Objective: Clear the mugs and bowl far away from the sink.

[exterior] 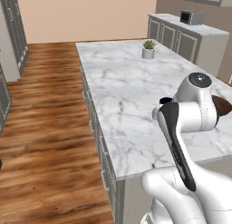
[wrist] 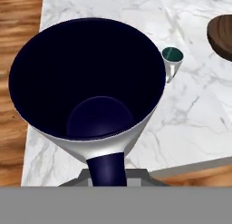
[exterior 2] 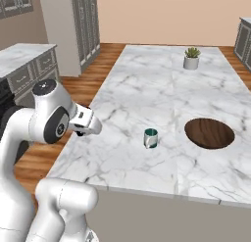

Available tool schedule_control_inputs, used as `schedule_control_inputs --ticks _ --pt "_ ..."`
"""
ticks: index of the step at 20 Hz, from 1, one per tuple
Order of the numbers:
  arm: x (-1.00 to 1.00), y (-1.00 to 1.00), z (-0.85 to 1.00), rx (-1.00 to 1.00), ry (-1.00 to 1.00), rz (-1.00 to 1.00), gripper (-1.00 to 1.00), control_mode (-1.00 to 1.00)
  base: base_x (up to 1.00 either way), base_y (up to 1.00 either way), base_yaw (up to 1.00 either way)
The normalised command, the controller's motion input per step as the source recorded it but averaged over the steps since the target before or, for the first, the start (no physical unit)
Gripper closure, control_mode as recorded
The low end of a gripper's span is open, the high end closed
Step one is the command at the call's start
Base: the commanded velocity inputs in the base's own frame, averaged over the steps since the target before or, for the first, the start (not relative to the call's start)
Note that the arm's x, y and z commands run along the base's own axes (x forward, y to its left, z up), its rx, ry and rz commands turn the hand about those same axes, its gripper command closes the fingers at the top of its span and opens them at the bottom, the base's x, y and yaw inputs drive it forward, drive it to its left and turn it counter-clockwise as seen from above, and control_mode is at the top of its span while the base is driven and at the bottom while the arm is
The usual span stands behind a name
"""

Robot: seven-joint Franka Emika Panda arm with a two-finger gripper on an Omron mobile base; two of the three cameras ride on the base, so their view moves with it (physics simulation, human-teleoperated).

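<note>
Left base view: arm rises lower right and hides most of the hand. A dark mug [exterior: 166, 100] edge peeks out just beside the wrist, above the marble counter [exterior: 122, 82]. A sliver of the brown wooden bowl [exterior: 223, 106] shows past the arm, on the far side from the mug. Potted plant [exterior: 148, 50] sits well beyond, toward the counter's far end.

Right base view: gripper [exterior 2: 80, 133] hangs over the counter's near left edge, something dark at its tip. White-grey mug [exterior 2: 151, 138], teal inside, stands on the marble to the gripper's right, apart from it. Bowl lies further right, flat on the counter.

Hand view: dark mug's navy interior sits right under the camera, its handle at the fingers; jaws pressed nearly together, pinching the mug. The teal-lined mug stands just beyond its rim; bowl edge at upper right.
</note>
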Motion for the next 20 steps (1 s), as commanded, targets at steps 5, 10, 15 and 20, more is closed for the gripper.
schedule_control_inputs --ticks 5,10,15,20 --pt "0.64 0.00 -0.41 0.00 0.20 -0.01 1.00 -1.00 0.00 0.00 0.00" --pt "0.44 0.00 -0.62 0.00 0.03 0.01 1.00 -1.00 0.00 0.00 0.00" --pt "0.45 0.00 -0.69 0.00 0.00 0.00 1.00 -1.00 0.00 0.00 0.00" --pt "0.45 -0.06 -0.55 0.00 0.03 0.00 1.00 -1.00 0.00 0.00 0.00"
